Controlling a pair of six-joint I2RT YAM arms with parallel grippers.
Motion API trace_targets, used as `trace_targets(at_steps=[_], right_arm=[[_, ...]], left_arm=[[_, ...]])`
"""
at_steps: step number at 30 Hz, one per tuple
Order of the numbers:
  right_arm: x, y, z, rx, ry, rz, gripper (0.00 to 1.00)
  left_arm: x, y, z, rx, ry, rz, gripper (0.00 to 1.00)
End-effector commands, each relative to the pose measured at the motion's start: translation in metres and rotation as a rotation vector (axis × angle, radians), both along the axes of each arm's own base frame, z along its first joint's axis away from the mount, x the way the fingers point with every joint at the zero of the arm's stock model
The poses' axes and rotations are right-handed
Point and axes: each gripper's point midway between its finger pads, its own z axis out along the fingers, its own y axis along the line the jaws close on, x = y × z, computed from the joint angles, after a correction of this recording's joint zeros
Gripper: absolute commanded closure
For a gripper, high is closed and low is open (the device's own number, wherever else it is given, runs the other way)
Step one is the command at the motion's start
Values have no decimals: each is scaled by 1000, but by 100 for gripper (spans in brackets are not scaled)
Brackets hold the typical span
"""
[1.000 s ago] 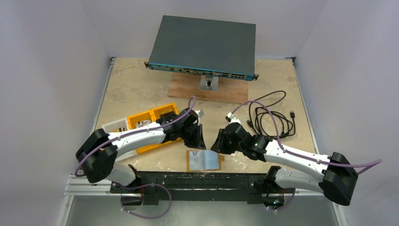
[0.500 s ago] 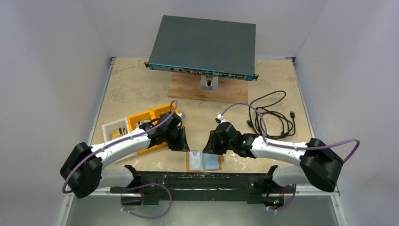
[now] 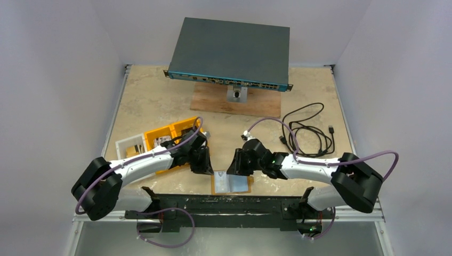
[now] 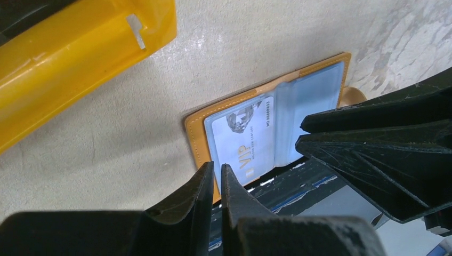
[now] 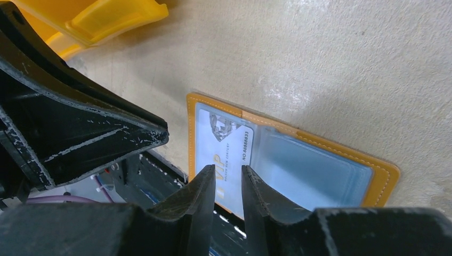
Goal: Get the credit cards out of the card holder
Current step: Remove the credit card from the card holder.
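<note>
The card holder (image 3: 231, 183) lies open and flat at the table's near edge, tan-orange with clear sleeves. A grey-silver credit card (image 4: 241, 140) marked VIP sits in its left sleeve; the holder's orange rim (image 4: 195, 134) frames it. The card (image 5: 223, 143) and the rim (image 5: 385, 172) also show in the right wrist view. My left gripper (image 3: 204, 165) hovers just left of the holder, its tips (image 4: 217, 166) nearly together with nothing between them. My right gripper (image 3: 235, 165) hangs over the holder's far edge, its tips (image 5: 229, 169) slightly apart above the card, holding nothing.
A yellow-orange compartment tray (image 3: 171, 134) sits behind the left arm. A grey network switch (image 3: 232, 50) stands on a wooden board (image 3: 234, 102) at the back. A coiled black cable (image 3: 309, 130) lies at the right. A black rail (image 3: 224, 202) borders the near edge.
Both grippers have come down and toward the near edge, closing in on the open card holder. The left jaws have narrowed slightly.
</note>
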Motion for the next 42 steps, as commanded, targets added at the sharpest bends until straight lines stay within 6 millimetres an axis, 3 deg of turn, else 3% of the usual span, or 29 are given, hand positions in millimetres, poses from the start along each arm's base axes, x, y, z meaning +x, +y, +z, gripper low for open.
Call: trace_targets(at_steps=[1,15,26,36,42], right_arm=[[-2,8,1,38,1,18,74],[-9,2,-28,-3,49,21,74],[-17,-3,-49,-26,90,37,73],[-22,-6,-49,-36,100,56,72],[-29,-15,-55,-52,123,53,72]], left_arm=[[2,-5,-3,-32,-7,-5,91],[-3,-21,-9,-89,26,-36,94],[-10,-23,-32,-28,68,-39,97],[-13,-18,-46,21,93,-13,100],[-12,-15,-35,15,66,-7,100]])
